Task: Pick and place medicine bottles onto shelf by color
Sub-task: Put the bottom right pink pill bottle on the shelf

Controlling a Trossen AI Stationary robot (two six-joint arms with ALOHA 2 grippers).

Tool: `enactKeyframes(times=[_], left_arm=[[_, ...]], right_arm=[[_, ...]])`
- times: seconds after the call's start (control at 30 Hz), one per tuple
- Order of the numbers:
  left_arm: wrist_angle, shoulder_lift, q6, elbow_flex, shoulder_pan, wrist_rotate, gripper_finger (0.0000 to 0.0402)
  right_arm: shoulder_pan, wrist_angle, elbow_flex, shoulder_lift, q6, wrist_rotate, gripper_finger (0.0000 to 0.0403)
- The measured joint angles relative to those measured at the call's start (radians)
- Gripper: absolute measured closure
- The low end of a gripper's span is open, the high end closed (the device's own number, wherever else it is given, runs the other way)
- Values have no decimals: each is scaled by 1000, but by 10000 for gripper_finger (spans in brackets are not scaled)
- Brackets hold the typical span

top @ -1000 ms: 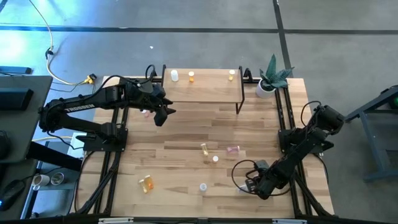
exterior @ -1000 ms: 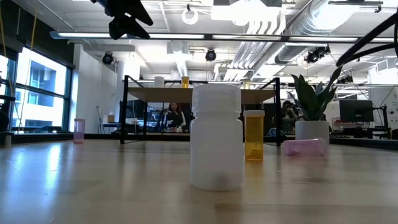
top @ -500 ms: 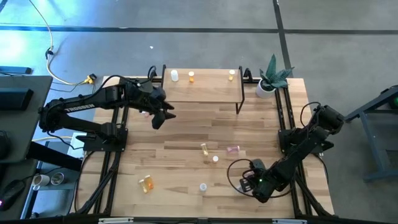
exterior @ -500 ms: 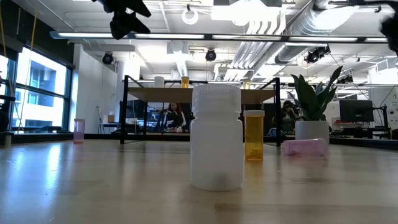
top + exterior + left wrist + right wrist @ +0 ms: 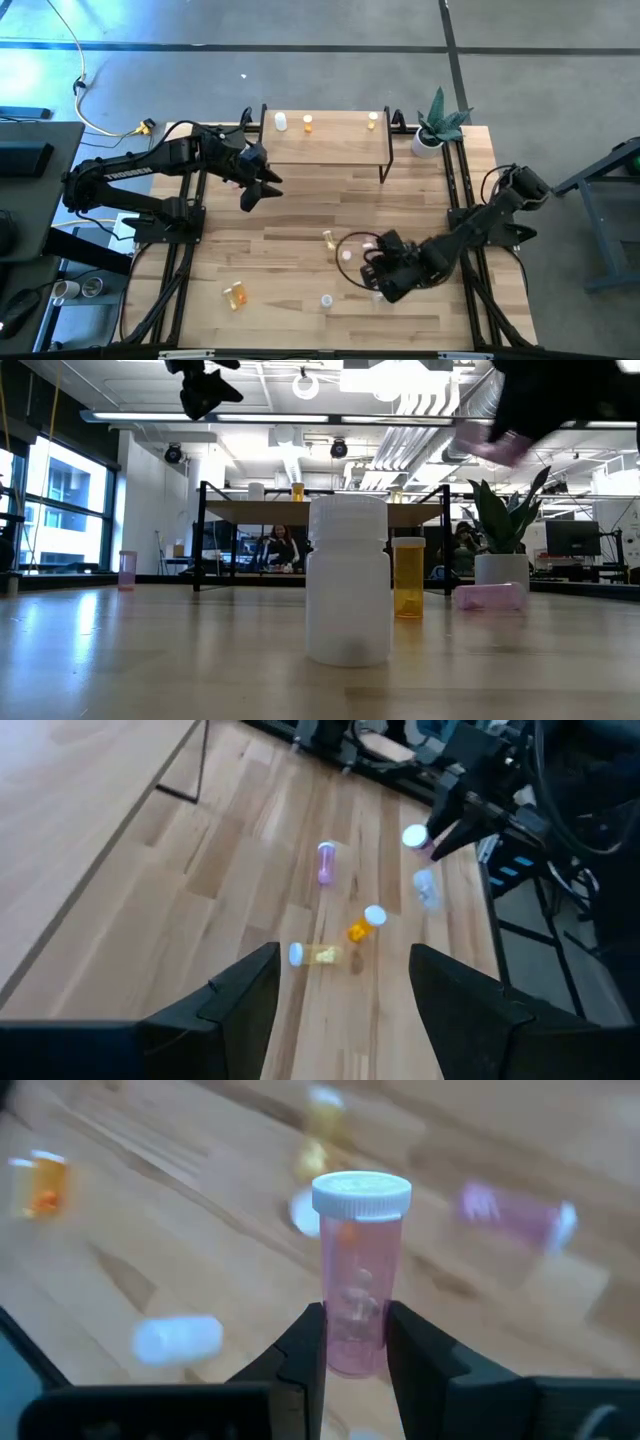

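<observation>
My right gripper (image 5: 382,280) is above the table's near middle, shut on a pink medicine bottle (image 5: 357,1270) with a white cap. Loose bottles rest on the table close by: a pink one (image 5: 515,1215) on its side, a yellow one (image 5: 328,240) on its side, an upright orange one (image 5: 408,575) and an upright white one (image 5: 348,580). The shelf (image 5: 325,150) at the far edge carries a white (image 5: 281,122), an orange (image 5: 307,124) and a yellow bottle (image 5: 372,120). My left gripper (image 5: 350,1010) hovers open, high over the table's left, beside the shelf. My right gripper pinches the pink bottle's lower body (image 5: 357,1335), near its bottom, between its two fingers (image 5: 310,1345). The fingers slant down from the table's right side. The bottle is lifted clear of the table and tilted, its white cap (image 5: 361,1193) at the end away from the fingers.
An orange bottle (image 5: 236,293) lies near the front left. A pink bottle (image 5: 127,568) stands at the left under my left arm. A potted plant (image 5: 430,135) sits at the far right corner, beside the shelf. Bare wood lies between the shelf and the loose bottles.
My right gripper has risen and swung from the near right corner toward the table's middle, turning as it went. It carries the pink bottle and now shows high in the low view. The other bottles have stayed where they were.
</observation>
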Motion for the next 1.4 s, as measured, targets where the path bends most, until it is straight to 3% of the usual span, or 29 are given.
enactKeyframes(times=[0.43,0.77,1.1,1.4], left_arm=[[45,0,53,0,0,2,157],[210,0,95,0,0,2,151],[482,6,96,0,0,2,151],[734,95,78,0,-5,-6,151]], right_arm=[[-203,-12,241,-1,-512,27,329],[-357,-11,468,-1,-939,-4,329],[-498,-11,646,-2,-1270,-151,329],[-627,78,686,-2,-1461,-386,329]])
